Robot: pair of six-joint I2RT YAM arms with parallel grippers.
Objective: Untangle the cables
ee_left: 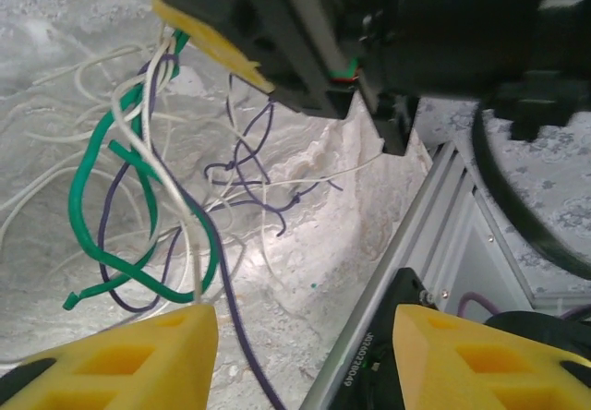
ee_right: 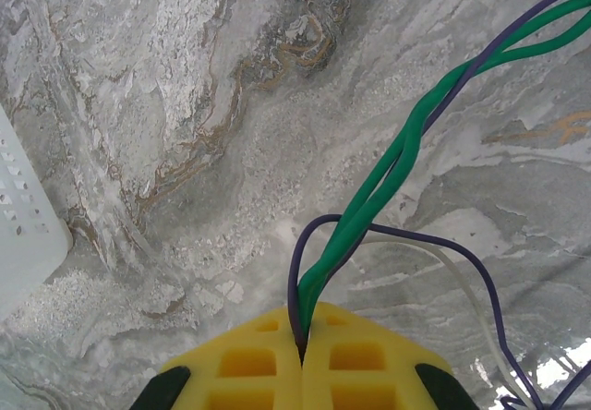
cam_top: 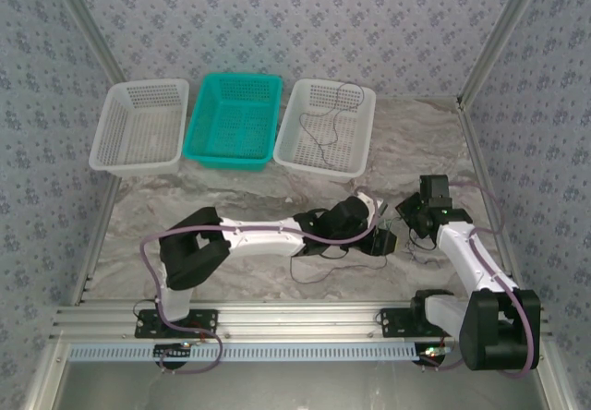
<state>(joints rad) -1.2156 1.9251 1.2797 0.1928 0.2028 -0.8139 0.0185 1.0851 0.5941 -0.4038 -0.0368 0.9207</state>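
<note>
Marbled table (cam_top: 231, 202), three baskets along its far edge: white basket (cam_top: 104, 142) on the left, teal basket (cam_top: 197, 133) in the centre, second white basket (cam_top: 363, 133) on the right, with one dark cable (cam_top: 325, 124) lying loose inside it. The left arm (cam_top: 263, 236) and right arm (cam_top: 471, 262) meet right of centre on the near half. The right gripper (ee_right: 302, 353) has its fingers pressed together, pinching a green and a purple strand. The left gripper (ee_left: 305, 336) has its fingers spread wide, gripping nothing. The cables (ee_left: 152, 184) (green, purple, white) drape tangled from the right gripper toward the table, just ahead of the left gripper.
</note>
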